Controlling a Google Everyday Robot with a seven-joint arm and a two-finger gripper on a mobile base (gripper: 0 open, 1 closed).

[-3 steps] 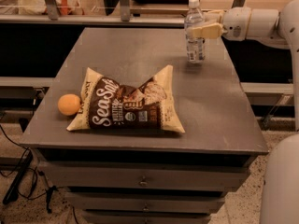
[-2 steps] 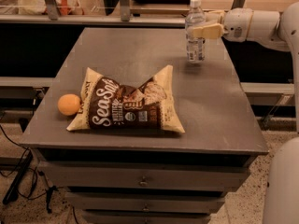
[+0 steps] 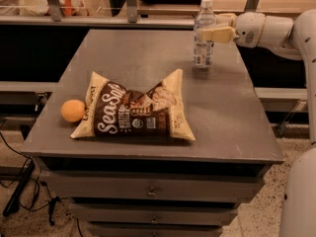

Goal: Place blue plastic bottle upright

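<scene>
The place looks like a robotics lab or workshop. A grey metal drawer cabinet (image 3: 148, 194) serves as the table, and black cables (image 3: 19, 191) trail over a speckled floor (image 3: 256, 216). Metal-framed benches (image 3: 98, 21) stand behind. A white robot arm's gripper (image 3: 211, 28) is at the blue plastic bottle (image 3: 203, 53), far right.

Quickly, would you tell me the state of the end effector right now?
End effector: at the shoulder of the upright blue plastic bottle; open or closed cannot be told.
</scene>
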